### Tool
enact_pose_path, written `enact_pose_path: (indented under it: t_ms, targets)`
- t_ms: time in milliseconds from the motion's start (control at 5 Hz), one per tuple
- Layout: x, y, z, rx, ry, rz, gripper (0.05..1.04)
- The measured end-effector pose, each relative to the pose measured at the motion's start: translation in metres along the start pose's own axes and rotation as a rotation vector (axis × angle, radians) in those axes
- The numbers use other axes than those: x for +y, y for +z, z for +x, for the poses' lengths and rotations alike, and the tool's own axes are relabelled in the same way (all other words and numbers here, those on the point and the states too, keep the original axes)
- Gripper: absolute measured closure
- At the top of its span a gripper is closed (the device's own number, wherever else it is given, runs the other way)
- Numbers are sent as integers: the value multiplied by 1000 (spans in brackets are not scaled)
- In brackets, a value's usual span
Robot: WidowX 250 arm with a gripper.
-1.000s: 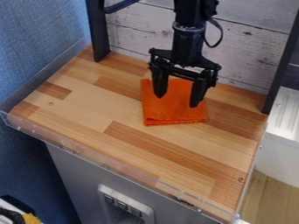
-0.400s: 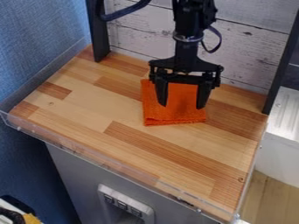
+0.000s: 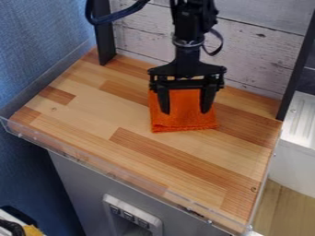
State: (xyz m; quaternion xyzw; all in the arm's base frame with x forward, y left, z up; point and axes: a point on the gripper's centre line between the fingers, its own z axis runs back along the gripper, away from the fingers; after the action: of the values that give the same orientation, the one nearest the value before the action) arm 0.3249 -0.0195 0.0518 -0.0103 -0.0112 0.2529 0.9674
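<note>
Cloth (image 3: 183,122), folded and orange, has its far edge hidden behind the wide-spread hand (image 3: 185,112).

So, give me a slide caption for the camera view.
Open black two-finger gripper over a folded orange cloth on a striped wooden tabletop.

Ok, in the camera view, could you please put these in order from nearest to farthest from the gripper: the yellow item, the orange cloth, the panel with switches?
1. Orange cloth: right at the gripper.
2. Panel with switches: lower down, below the front edge of the wooden worktop.
3. Yellow item: bottom left corner.
</note>
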Motion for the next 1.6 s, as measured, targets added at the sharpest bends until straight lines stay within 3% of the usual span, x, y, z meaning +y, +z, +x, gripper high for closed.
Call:
enact_pose_path:
  t_ms: [800, 1600]
  targets:
    - [22, 16, 13, -19, 158, 32, 84]
    - [23, 18, 38, 30, 157, 54, 85]
